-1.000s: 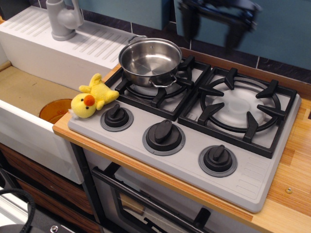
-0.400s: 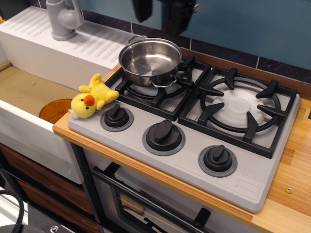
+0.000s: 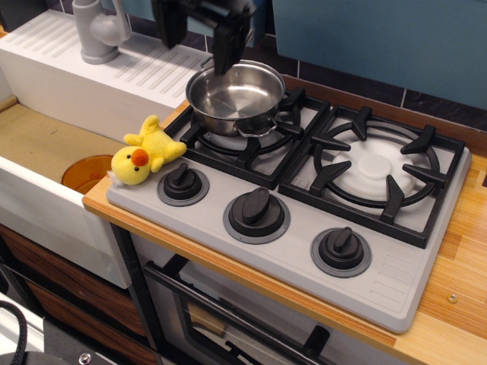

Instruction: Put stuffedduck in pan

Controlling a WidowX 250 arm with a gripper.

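The yellow stuffedduck lies on the stove's front left corner, next to the left knob, head toward the front. The shiny steel pan stands empty on the left burner. My gripper hangs at the top of the view, above the pan's back left rim. Its two dark fingers are spread apart with nothing between them. It is well above and behind the duck.
A grey stove with three black knobs sits on a wooden counter. The right burner grate is bare. A white sink with a grey faucet lies to the left, an orange disc in its basin.
My gripper has moved left and down, from the top right of the view to above the pan's back left rim. The duck and pan have not moved.
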